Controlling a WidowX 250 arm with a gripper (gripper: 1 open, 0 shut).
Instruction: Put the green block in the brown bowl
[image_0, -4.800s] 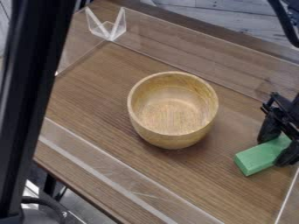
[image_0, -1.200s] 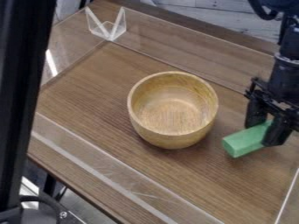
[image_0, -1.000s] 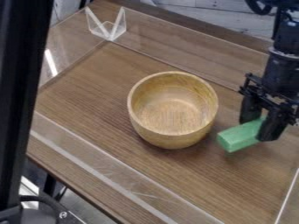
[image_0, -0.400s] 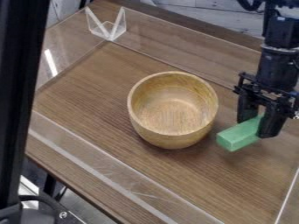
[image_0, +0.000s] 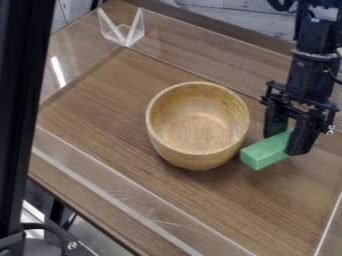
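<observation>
The brown bowl (image_0: 163, 140), round light wood with thick walls, stands upright in the middle of the wooden table and holds nothing. Just right of its rim lies the green block (image_0: 259, 155), a short bright green bar whose near end almost touches the bowl's outer wall. My gripper (image_0: 289, 143) comes down from the upper right, pointing steeply downward. Its black fingers (image_0: 274, 122) straddle the block's far end and are shut on it. Whether the block rests on the table or hangs just above it is unclear.
A dark post (image_0: 24, 120) runs down the left side of the picture in front of the table. A clear plastic bracket (image_0: 120, 28) stands at the far left corner. A clear raised strip (image_0: 120, 195) lines the table's near edge.
The gripper and the green block have shifted together to the left, from the table's right edge to right beside the bowl's rim. The bowl has stayed put.
</observation>
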